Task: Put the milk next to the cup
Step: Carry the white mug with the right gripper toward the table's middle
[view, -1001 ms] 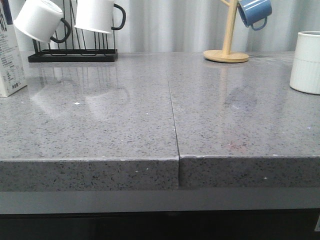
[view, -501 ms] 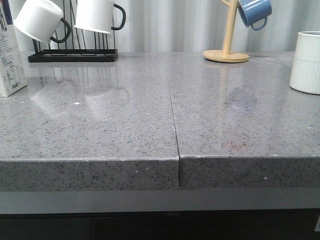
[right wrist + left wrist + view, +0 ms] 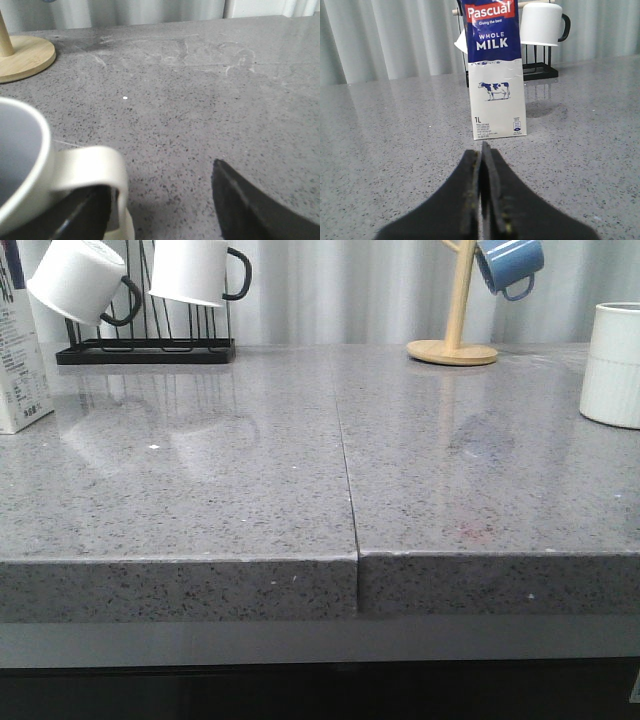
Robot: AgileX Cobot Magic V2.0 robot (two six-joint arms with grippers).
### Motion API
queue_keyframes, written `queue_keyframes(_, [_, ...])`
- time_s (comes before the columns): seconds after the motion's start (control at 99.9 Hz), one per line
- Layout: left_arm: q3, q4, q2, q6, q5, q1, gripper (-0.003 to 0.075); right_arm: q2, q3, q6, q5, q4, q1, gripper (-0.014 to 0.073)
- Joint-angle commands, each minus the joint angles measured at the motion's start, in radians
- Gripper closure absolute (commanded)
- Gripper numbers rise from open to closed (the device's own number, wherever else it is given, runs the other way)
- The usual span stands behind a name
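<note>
The milk is a tall white carton with a blue top; it stands upright at the far left edge of the front view. In the left wrist view the milk stands just beyond my left gripper, which is shut and empty and does not touch it. The cup, a white ribbed mug, stands at the far right. In the right wrist view the cup is very close. My right gripper is open, and one finger is at the cup's white handle. Neither gripper shows in the front view.
A black rack with two white black-handled mugs stands at the back left, just behind the milk. A wooden mug tree with a blue mug stands at the back right. A seam splits the grey counter.
</note>
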State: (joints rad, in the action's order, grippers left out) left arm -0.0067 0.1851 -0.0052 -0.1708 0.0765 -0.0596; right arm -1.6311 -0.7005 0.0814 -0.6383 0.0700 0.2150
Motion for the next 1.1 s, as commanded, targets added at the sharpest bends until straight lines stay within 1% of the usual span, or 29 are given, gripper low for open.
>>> queue_keyframes(0.0, [0.051, -0.006, -0.031, -0.007, -0.084, -0.008, 0.0741, 0.006, -0.057, 0.021, -0.088, 0.012, 0.005, 0.0140])
queue_keyframes(0.05, [0.051, -0.006, -0.031, -0.007, -0.084, -0.008, 0.0741, -0.009, -0.070, 0.025, -0.090, 0.016, 0.005, 0.0140])
queue_keyframes(0.1, [0.051, -0.006, -0.031, -0.007, -0.084, -0.008, 0.0741, -0.021, -0.080, 0.025, -0.094, 0.019, 0.005, 0.0158])
queue_keyframes(0.17, [0.051, -0.006, -0.031, -0.007, -0.084, -0.008, 0.0741, -0.022, -0.083, 0.025, -0.095, 0.033, 0.005, 0.0234])
queue_keyframes(0.24, [0.051, -0.006, -0.031, -0.007, -0.084, -0.008, 0.0741, -0.022, -0.083, 0.025, -0.101, 0.045, 0.005, 0.0351])
queue_keyframes(0.36, [0.051, -0.006, -0.031, -0.007, -0.084, -0.008, 0.0741, -0.022, -0.083, 0.025, -0.101, 0.060, 0.005, 0.0594])
queue_keyframes(0.451, [0.051, -0.006, -0.031, -0.007, -0.084, -0.008, 0.0741, -0.022, -0.083, 0.025, -0.101, 0.062, 0.005, 0.0723])
queue_keyframes(0.501, [0.051, -0.006, -0.031, -0.007, -0.084, -0.008, 0.0741, -0.021, -0.083, 0.025, -0.103, 0.063, 0.005, 0.0708])
queue_keyframes(0.681, [0.051, -0.006, -0.031, -0.007, -0.084, -0.008, 0.0741, 0.021, -0.083, 0.024, -0.102, 0.064, -0.014, 0.0706])
queue_keyframes(0.761, [0.051, -0.006, -0.031, -0.007, -0.084, -0.008, 0.0741, 0.054, -0.083, 0.020, -0.087, 0.056, -0.046, 0.0706])
queue_keyframes(0.831, [0.051, -0.006, -0.031, -0.007, -0.084, -0.008, 0.0741, 0.083, -0.083, -0.007, -0.068, 0.021, -0.090, 0.0706])
queue_keyframes(0.901, [0.051, -0.006, -0.031, -0.007, -0.084, -0.008, 0.0741, 0.101, -0.083, -0.073, -0.051, -0.041, -0.145, 0.0706])
queue_keyframes(0.971, [0.051, -0.006, -0.031, -0.007, -0.084, -0.008, 0.0741, 0.107, -0.086, -0.150, -0.044, -0.140, -0.211, 0.0706])
queue_keyframes(1.091, [0.051, -0.006, -0.031, -0.007, -0.084, -0.008, 0.0741, 0.106, -0.101, -0.289, -0.046, -0.360, -0.334, 0.0706])
